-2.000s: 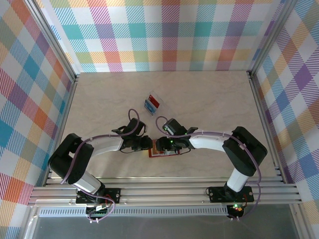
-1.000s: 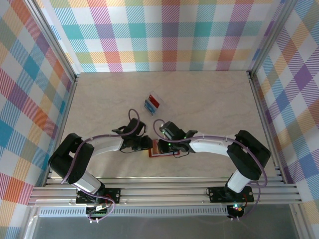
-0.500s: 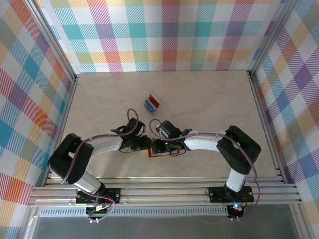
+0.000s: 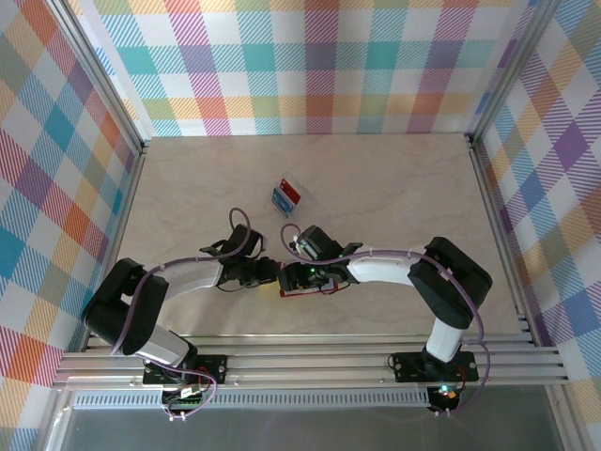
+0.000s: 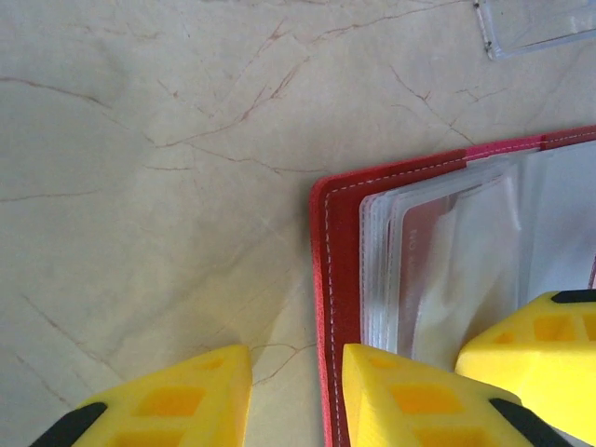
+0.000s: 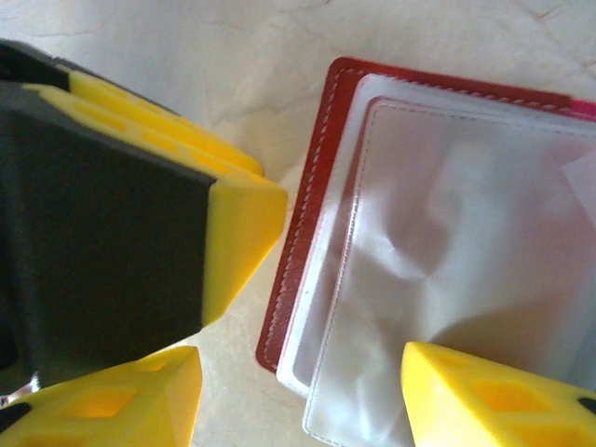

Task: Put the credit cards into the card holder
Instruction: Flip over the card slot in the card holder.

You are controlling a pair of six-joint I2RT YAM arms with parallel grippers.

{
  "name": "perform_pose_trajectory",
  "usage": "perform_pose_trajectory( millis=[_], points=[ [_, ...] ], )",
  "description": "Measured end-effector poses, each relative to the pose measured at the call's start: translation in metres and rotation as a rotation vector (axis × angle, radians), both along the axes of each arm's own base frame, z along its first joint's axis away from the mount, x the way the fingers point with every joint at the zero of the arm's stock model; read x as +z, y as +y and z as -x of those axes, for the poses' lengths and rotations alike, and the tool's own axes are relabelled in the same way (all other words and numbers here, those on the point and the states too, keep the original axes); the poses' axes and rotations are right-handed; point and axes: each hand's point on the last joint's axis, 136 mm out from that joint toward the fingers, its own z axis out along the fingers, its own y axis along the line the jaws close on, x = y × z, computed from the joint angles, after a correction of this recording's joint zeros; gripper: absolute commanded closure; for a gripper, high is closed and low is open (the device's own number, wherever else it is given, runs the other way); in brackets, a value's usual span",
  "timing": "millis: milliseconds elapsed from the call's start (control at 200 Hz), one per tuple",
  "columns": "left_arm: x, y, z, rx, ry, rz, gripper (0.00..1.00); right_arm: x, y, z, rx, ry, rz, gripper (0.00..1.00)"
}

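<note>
While both arms crowd the near middle of the counter [image 4: 394, 188], the card holder [image 4: 302, 285] lies open and flat between them, its clear sleeves [image 6: 447, 233] fanned loose. From where I stand the left pincer [image 5: 296, 371] is a little spread, one finger over bare counter and the other over the red stitched edge, pinching nothing that I can make out. The right pincer [image 6: 300, 365] is spread wide across the corner of the sleeves and is also empty. The credit cards [image 4: 286, 195], blue and red, sit with a clear case [image 5: 533, 26] well apart, farther up the counter.

I'd judge the step to be readying a slot. The left should pin the red cover down while the right lifts one sleeve only, gently, since that film looks quick to buckle.

No brand or writing is legible anywhere, and the cards are too small to read.
</note>
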Motion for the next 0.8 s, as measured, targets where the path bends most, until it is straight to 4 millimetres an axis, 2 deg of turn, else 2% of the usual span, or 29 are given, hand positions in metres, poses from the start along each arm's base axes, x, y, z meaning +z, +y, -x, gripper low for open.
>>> perform_pose_trajectory(
  millis=[160,265,370,460,565,685,800],
  points=[
    [0.005,-0.005,-0.003,0.0,-0.006,0.042,0.64,0.019,0.006,0.007,0.051,-0.004,-0.06,0.37],
    [0.011,-0.009,-0.007,0.0,-0.026,0.067,0.63,0.034,0.006,0.005,0.053,-0.026,-0.09,0.38],
    [0.014,-0.009,-0.008,0.002,-0.039,0.075,0.62,0.049,0.001,-0.001,0.036,-0.06,-0.106,0.43],
    [0.015,-0.009,-0.008,0.003,-0.043,0.081,0.62,0.056,-0.005,-0.008,0.013,-0.083,-0.106,0.52],
    [0.017,-0.009,-0.008,0.002,-0.049,0.09,0.62,0.058,-0.018,-0.015,-0.021,-0.105,-0.086,0.54],
    [0.022,-0.009,-0.006,0.001,-0.062,0.106,0.61,0.06,-0.035,-0.035,-0.088,-0.133,-0.028,0.54],
    [0.029,-0.008,-0.007,0.003,-0.086,0.116,0.6,0.083,-0.044,-0.071,-0.149,-0.199,-0.005,0.52]
  ],
)
